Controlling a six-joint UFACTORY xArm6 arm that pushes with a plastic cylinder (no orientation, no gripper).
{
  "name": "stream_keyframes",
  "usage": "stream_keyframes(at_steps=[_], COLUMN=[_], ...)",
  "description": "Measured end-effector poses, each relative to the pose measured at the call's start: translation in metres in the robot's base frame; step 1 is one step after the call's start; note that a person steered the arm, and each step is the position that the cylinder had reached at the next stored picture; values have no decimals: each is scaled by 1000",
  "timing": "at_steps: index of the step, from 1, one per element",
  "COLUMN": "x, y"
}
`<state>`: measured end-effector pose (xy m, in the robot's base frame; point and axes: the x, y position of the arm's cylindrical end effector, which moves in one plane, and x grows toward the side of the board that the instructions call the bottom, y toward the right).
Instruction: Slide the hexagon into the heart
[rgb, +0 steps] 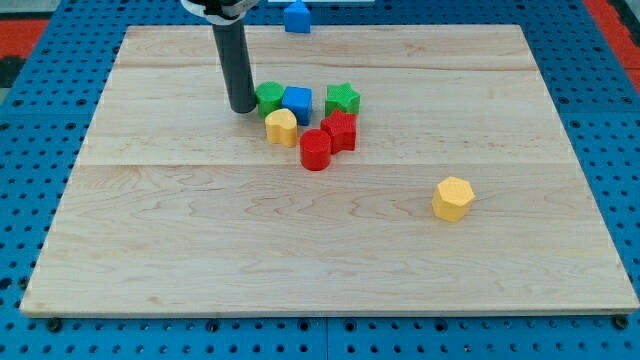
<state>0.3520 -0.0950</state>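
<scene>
A yellow hexagon (453, 198) lies alone at the right of the wooden board (200, 260). A yellow heart (282, 127) lies in a cluster near the board's upper middle. My tip (242, 108) stands at the cluster's left edge, touching or almost touching a green round block (269, 97), and just up and left of the heart. The hexagon is far to the right and below my tip.
The cluster also holds a blue cube (297, 103), a green star (342, 98), a red star-like block (340, 131) and a red round block (316, 150). Another blue block (296, 17) lies off the board at the view's top.
</scene>
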Motion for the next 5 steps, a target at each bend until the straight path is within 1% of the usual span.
stream_keyframes(at_steps=[1, 2, 3, 4, 5], x=[-2, -38, -51, -46, -35], y=[-25, -36, 31, 53, 24])
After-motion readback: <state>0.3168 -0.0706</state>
